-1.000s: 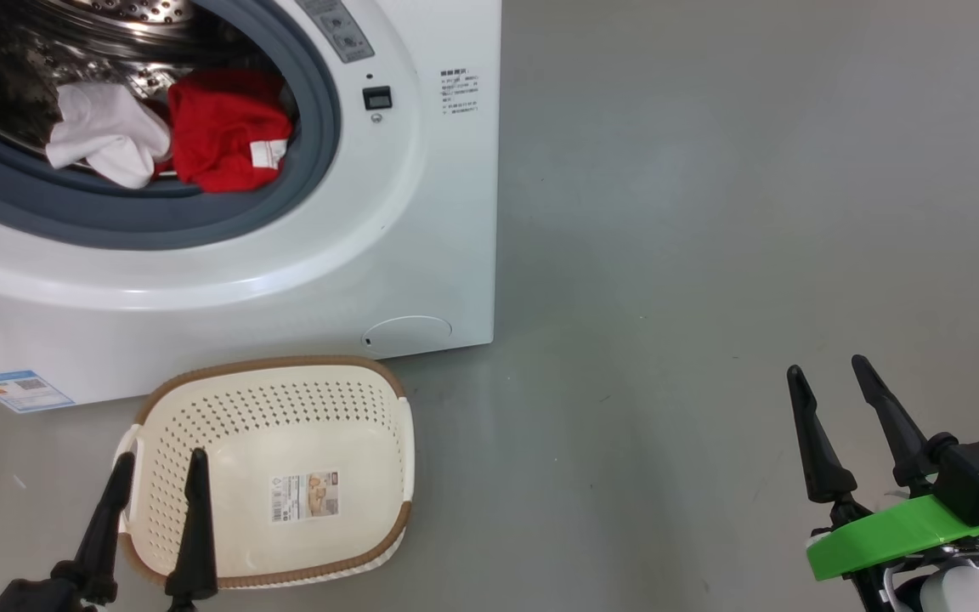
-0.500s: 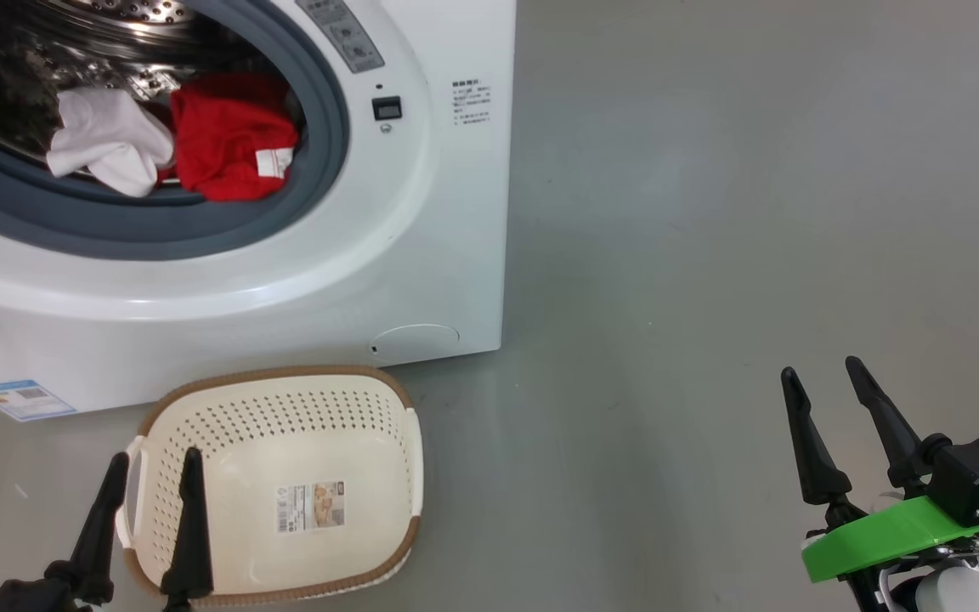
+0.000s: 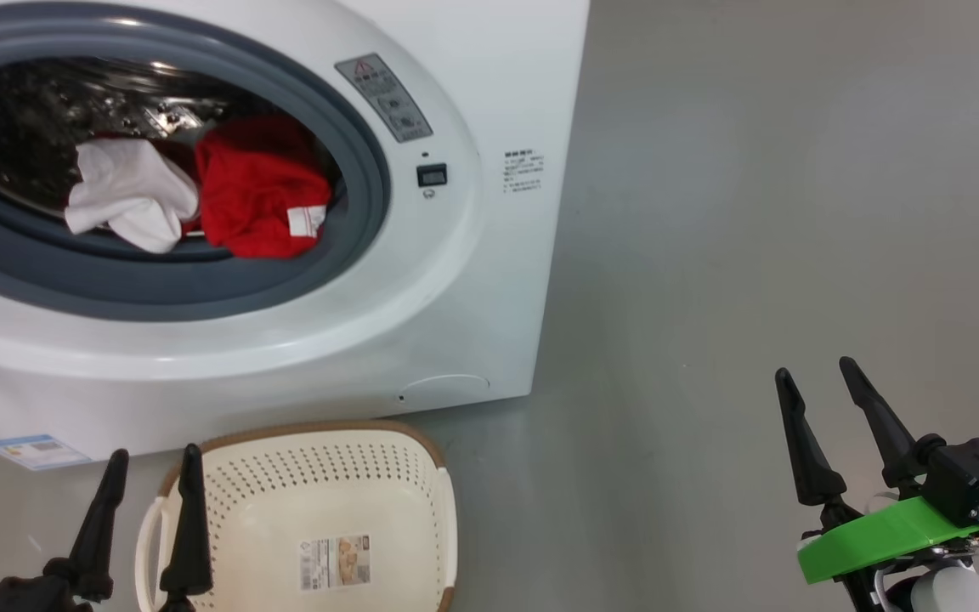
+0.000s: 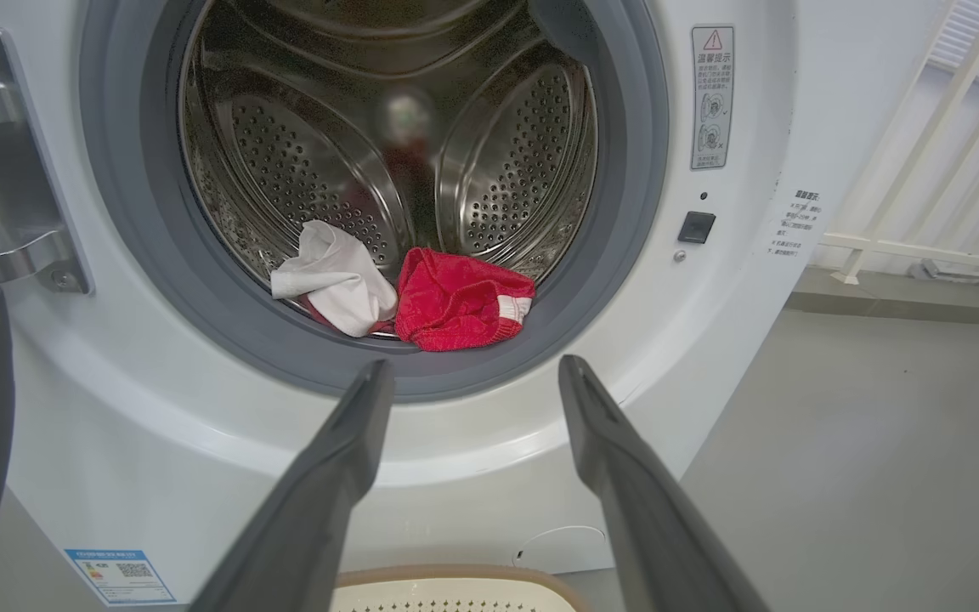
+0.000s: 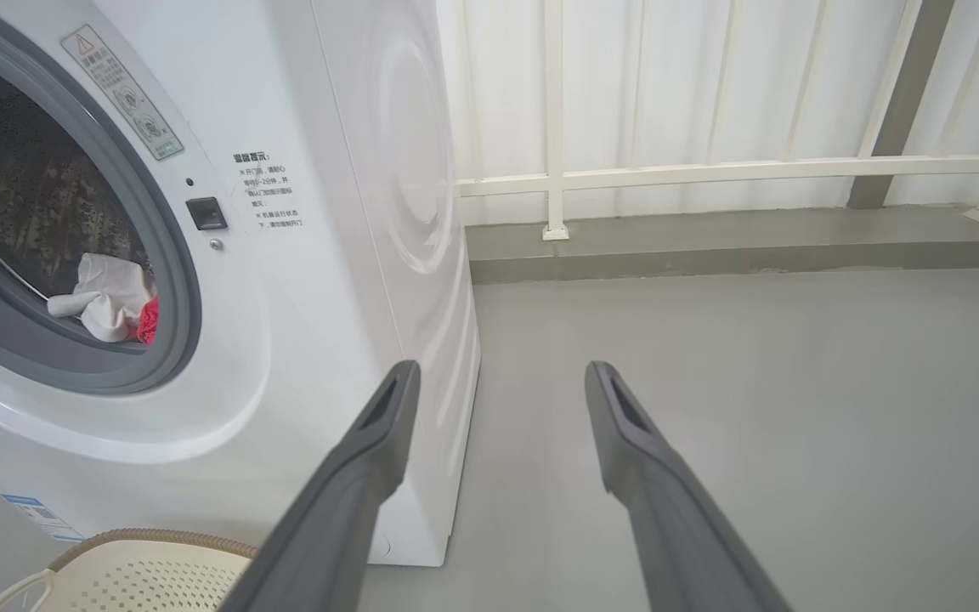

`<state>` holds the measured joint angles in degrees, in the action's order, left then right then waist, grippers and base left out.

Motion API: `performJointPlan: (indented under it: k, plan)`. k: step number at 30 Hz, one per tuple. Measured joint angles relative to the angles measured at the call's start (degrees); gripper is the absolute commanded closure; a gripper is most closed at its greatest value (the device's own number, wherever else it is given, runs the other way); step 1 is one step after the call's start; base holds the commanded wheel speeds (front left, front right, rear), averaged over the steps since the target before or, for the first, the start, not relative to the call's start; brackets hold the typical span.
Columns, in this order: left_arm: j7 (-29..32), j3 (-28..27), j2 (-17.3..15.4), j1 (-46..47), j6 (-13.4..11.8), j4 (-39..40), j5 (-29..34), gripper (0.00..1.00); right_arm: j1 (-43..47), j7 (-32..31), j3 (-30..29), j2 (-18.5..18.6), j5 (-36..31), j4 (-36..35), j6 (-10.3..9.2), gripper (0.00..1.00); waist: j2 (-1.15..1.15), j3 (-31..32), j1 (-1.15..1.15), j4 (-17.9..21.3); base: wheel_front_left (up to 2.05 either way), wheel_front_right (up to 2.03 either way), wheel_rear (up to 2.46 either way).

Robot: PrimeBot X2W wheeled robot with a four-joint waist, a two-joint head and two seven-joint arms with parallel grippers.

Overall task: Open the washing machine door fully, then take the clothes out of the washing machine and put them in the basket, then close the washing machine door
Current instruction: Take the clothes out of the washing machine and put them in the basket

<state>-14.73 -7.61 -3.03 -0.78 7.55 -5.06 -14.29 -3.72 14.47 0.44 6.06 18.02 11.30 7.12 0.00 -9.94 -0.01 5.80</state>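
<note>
Left gripper [image 4: 474, 364] and right gripper [image 3: 814, 368]: jaws wide, nothing held.
Red and white clothes [image 4: 455, 297] lie inside the washing machine [image 3: 472, 280], ahead of the left gripper; the basket [image 3: 434, 501] sits just below it. Warning sticker [image 4: 712, 98] and basket label [image 3: 334, 561]: print too small to read.

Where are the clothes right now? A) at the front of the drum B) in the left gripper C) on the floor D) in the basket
A: the white garment and the red garment lie at the front of the drum; the basket holds no clothes.
</note>
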Motion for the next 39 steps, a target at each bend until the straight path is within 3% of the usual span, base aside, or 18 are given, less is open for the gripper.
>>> performJointPlan:
  k: [18,39]
  plan:
    - [0.00,0.86,0.11,1.47,0.00,-3.61,0.12,0.00,-0.01,0.00,0.29,-0.20,0.00,0.05,0.00,0.00,0.00,0.12,0.00,-0.04,0.30,-0.34,0.04]
    - [3.13,10.27,-8.65,37.18,0.00,-37.53,-1.68,0.00,-3.84,0.01,2.68,-1.26,0.09,0.04,0.00,0.00,0.00,-6.83,0.00,1.46,0.00,0.00,0.00]
